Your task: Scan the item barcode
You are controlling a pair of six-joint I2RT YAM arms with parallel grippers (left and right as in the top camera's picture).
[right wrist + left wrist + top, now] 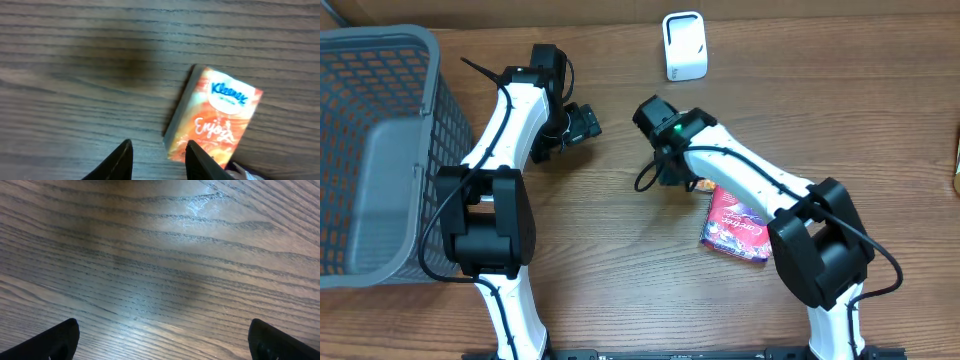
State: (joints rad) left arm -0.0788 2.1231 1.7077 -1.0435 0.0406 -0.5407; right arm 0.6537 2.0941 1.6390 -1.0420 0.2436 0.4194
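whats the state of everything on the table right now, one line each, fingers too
left fingers: wide open, empty, over bare wood
right fingers: partly open, empty, at the Kleenex pack's near edge
Kleenex pack: flat on the table, label up, not held
red packet: flat on the table, not held
basket: upright, nothing seen inside
white scanner: standing at the far edge, untouched

Orange tissue pack (215, 120): "Kleenex" in blue on white patch; "Enjoy" in white script beneath.
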